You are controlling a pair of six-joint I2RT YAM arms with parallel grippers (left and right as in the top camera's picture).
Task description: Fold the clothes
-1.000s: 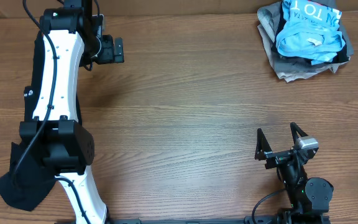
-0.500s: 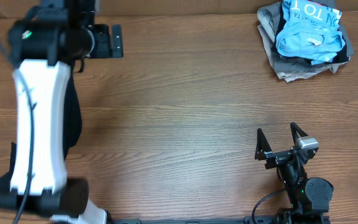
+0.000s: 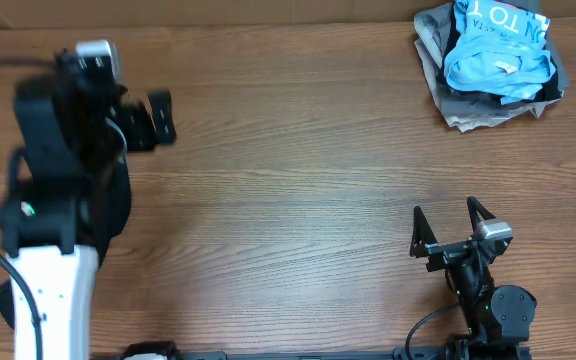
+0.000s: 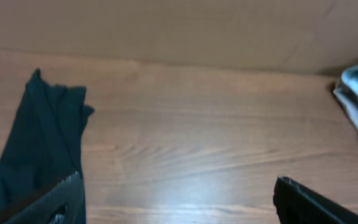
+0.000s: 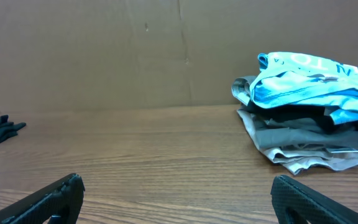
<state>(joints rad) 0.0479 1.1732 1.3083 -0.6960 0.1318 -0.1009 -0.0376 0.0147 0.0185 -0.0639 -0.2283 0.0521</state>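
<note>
Light blue T-shirt: white letters "TOT" legible, rest folded under.

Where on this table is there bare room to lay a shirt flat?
The wide middle of the table is bare, from the black garment under the left arm across to the right gripper. The strip between that gripper and the pile is bare too. The far right corner and left edge are crowded.

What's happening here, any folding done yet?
Nothing is folded yet. The left gripper is open and empty over the table's left side, and the black garment lies loose, partly under that arm. The right gripper sits open and empty. The light blue T-shirt tops a crumpled pile far right.
</note>
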